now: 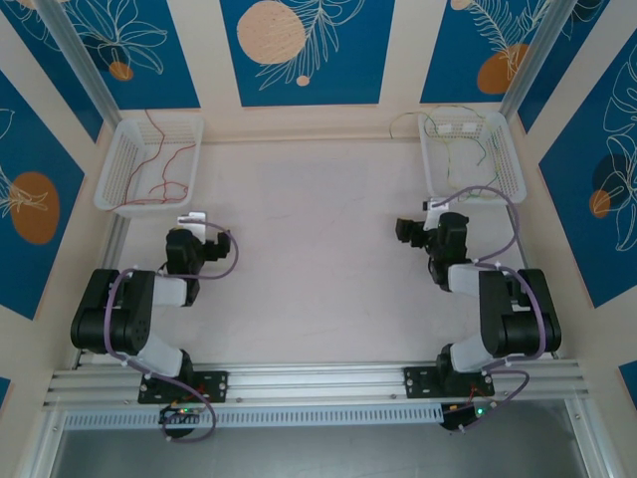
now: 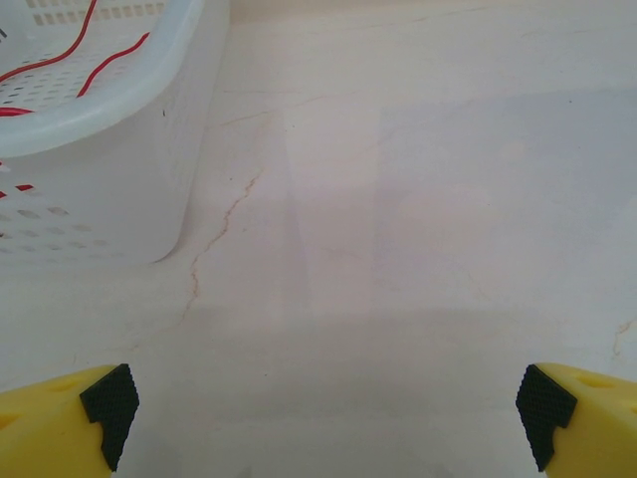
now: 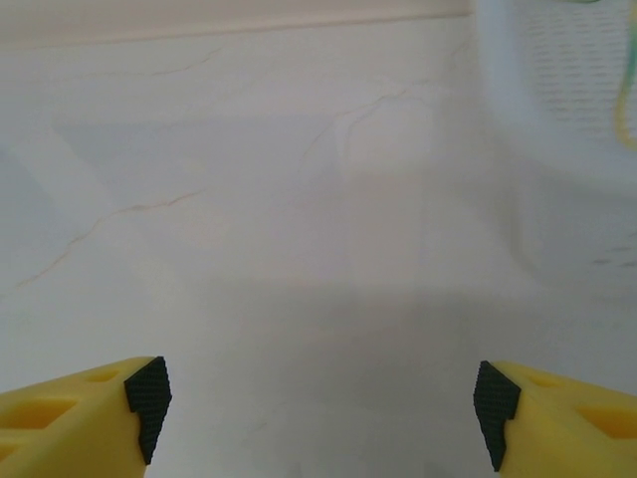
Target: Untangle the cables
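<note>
Red cables (image 1: 164, 159) lie in a white basket (image 1: 117, 184) at the back left, and two red strands (image 2: 90, 60) show over that basket's rim (image 2: 109, 110) in the left wrist view. Pale yellow-green cables (image 1: 453, 134) lie in and spill over a second white basket (image 1: 506, 169) at the back right; a strand (image 3: 627, 119) shows there in the right wrist view. My left gripper (image 2: 323, 418) stands open over bare table just right of the left basket. My right gripper (image 3: 318, 408) is open too, empty, left of the right basket (image 3: 557, 149).
The pale marbled table (image 1: 318, 249) stretches between the two baskets. Blue patterned wall panels (image 1: 299, 50) and metal frame posts close in the back and sides. An aluminium rail (image 1: 318, 383) carries both arm bases at the near edge.
</note>
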Tool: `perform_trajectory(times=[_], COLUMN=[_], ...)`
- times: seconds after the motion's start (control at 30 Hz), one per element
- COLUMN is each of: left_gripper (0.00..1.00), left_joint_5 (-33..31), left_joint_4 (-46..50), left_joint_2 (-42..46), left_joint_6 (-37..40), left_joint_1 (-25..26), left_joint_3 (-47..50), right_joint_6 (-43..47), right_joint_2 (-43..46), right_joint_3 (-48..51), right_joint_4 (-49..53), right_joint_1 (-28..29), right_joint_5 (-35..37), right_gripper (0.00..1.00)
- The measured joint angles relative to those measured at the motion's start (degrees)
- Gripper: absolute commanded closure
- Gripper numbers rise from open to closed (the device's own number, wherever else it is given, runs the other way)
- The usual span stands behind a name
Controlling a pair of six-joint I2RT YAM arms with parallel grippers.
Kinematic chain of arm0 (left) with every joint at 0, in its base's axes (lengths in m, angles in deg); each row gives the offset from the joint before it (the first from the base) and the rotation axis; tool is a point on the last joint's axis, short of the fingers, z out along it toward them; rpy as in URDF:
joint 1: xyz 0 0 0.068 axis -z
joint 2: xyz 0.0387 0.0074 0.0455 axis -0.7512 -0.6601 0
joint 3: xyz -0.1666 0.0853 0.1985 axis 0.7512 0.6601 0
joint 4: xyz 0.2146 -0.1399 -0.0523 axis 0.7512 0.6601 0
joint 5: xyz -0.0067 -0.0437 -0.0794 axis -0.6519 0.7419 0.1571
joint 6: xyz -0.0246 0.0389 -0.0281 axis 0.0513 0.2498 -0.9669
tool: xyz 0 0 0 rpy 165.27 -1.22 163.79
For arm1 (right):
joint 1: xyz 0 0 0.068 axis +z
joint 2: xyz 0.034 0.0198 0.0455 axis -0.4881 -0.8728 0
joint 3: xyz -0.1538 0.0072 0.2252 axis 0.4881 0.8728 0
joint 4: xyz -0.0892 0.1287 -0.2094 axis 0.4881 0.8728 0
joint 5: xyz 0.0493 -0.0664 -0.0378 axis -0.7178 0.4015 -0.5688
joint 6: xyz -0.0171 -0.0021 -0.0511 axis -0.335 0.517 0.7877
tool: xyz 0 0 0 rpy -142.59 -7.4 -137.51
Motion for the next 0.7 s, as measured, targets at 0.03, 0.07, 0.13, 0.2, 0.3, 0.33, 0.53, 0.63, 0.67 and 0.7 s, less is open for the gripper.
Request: perform_trajectory(times=[0.03, 0.07, 0.13, 0.2, 0.3, 0.33, 0.53, 0.63, 0.67, 0.7], left_gripper=[0.00, 0.00, 0.00, 0.00, 0.00, 0.00, 0.00, 0.00, 0.00, 0.00], left_joint_5=[0.2, 0.4, 0.8, 0.9, 1.1, 1.2, 1.2, 1.2, 1.2, 1.2], left_joint_4=[0.2, 0.2, 0.2, 0.2, 0.4, 0.6, 1.1, 1.1, 1.1, 1.1], left_joint_2=[0.0, 0.0, 0.0, 0.0, 0.0, 0.0, 0.0, 0.0, 0.0, 0.0], left_joint_6=[0.2, 0.5, 0.8, 1.0, 1.1, 1.1, 1.2, 1.2, 1.2, 1.2], left_joint_1=[0.0, 0.0, 0.0, 0.0, 0.0, 0.0, 0.0, 0.0, 0.0, 0.0], left_joint_3=[-0.1, -0.1, -0.2, -0.2, -0.3, -0.4, -0.7, -0.7, -0.7, -0.7], right_joint_6=[0.0, 0.1, 0.7, 0.7, 0.2, 0.2, 0.0, 0.0, 0.0, 0.0], right_joint_2=[-0.3, -0.9, -1.9, -2.4, -2.5, -2.5, -2.5, -2.5, -2.5, -2.5], right_joint_3=[1.0, 1.8, 2.9, 3.4, 3.1, 3.1, 3.1, 3.1, 3.1, 3.1], right_joint_4=[-1.5, -3.1, -5.0, -5.9, -6.1, -6.2, -6.3, -6.3, -6.3, -6.3], right_joint_1=[0.3, 0.3, 0.3, 0.3, -1.0, -1.5, -1.9, -1.9, -1.9, -1.9], right_joint_5=[0.0, 0.0, 0.1, 0.2, -1.0, -1.1, -1.1, -1.1, -1.1, -1.1], right_gripper=[0.01, 0.00, 0.01, 0.00, 0.01, 0.01, 0.01, 0.01, 0.01, 0.00])
